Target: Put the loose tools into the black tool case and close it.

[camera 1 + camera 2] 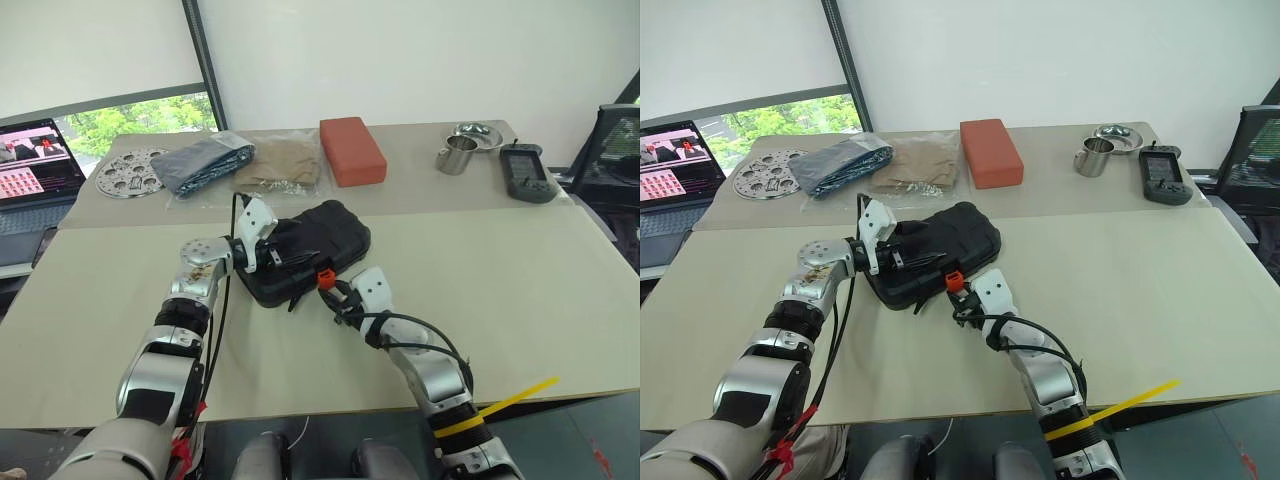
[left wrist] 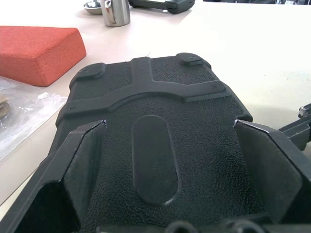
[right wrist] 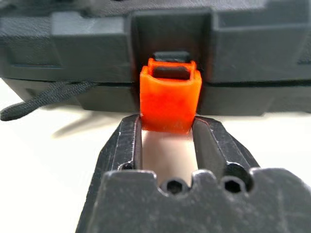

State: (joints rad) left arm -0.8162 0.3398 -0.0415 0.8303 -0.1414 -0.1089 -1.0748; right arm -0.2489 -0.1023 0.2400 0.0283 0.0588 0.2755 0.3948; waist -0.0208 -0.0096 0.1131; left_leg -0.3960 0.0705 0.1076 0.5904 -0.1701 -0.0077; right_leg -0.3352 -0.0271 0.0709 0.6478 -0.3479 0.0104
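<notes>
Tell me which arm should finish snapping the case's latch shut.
Right. Its end effector already grips the orange latch between its fingers at the case's front edge. The left end effector is spread open over the lid, probably holding it down.

A pale beige table (image 1: 520, 280) carries the closed black tool case (image 1: 310, 250) near its middle. Beyond the case lie a red-orange block (image 1: 351, 150), two plastic bags (image 1: 240, 165), a perforated metal disc (image 1: 128, 172), a steel cup (image 1: 457, 155), a small steel bowl (image 1: 478, 133) and a dark handheld device (image 1: 526, 172).
</notes>
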